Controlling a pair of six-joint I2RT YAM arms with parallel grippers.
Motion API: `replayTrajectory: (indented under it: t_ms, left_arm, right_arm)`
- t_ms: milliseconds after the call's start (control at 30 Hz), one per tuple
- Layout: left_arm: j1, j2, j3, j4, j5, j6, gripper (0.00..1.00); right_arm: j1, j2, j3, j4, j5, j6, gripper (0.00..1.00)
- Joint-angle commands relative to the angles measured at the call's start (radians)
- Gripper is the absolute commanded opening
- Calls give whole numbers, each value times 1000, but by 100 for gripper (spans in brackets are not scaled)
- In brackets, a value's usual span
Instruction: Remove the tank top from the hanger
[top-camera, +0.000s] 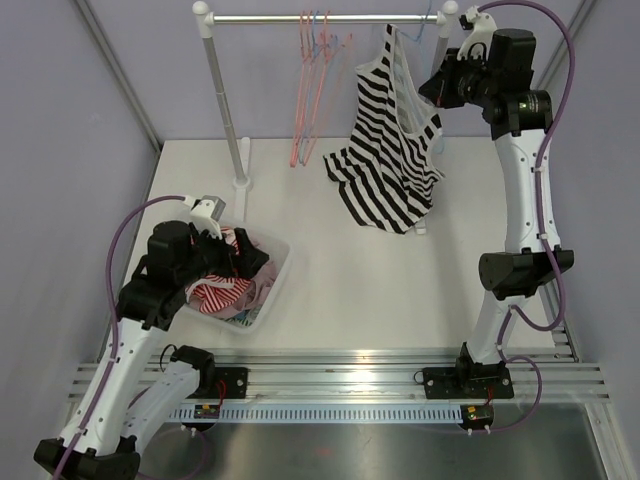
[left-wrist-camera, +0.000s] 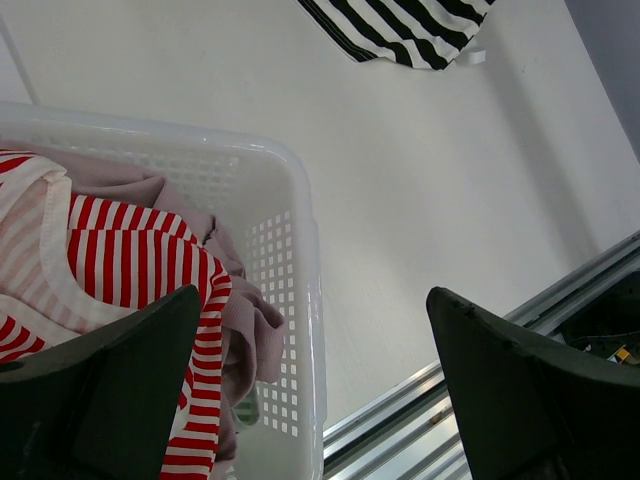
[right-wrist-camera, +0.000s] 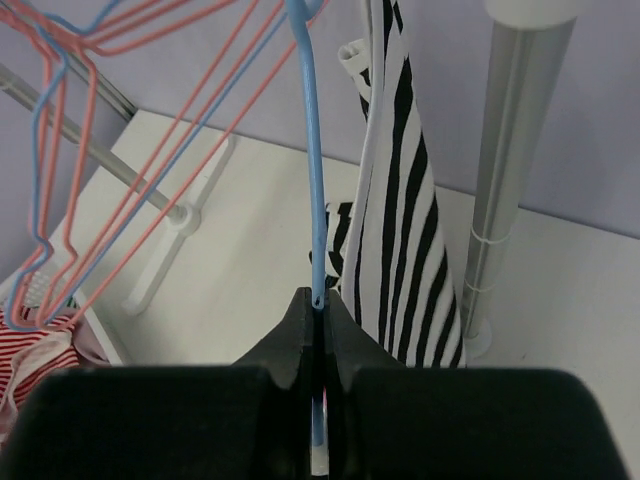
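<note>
A black-and-white striped tank top (top-camera: 388, 150) hangs from a blue hanger (top-camera: 412, 32) at the right end of the rail (top-camera: 320, 18); its hem reaches the table. In the right wrist view the tank top (right-wrist-camera: 400, 220) hangs just right of the blue hanger wire (right-wrist-camera: 312, 180). My right gripper (right-wrist-camera: 318, 300) is shut on that blue wire; it also shows high up by the rail in the top view (top-camera: 445, 75). My left gripper (left-wrist-camera: 320, 350) is open and empty over the basket's right edge (left-wrist-camera: 300, 260), far from the tank top (left-wrist-camera: 410, 30).
A white basket (top-camera: 272, 285) of red-striped and pink clothes sits front left under my left arm. Several empty pink and blue hangers (top-camera: 315, 80) hang mid-rail. The rack's posts stand on the left (top-camera: 225, 100) and the right (right-wrist-camera: 505, 160). An aluminium rail (top-camera: 340, 365) runs along the near edge.
</note>
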Motion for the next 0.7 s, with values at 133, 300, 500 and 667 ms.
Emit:
replayTrajectory:
  t_ms: [133,300,500,667]
  left_arm:
    - [-76,8,180,-10,-158,-7,99]
    - [-186,90,358,-51,-284,1,99]
    - [-316,244,654,-70,-391,27,99]
    - [-474,396,849,-33,-540,94,99]
  right_arm:
    - [6,-88,71,1,-24,86,0]
    - [6,-241,-99,-33,-37,81,0]
    - [6,-458,-338,-101,-59,127,0]
    - [6,-648,-515,-181,-85,158,0]
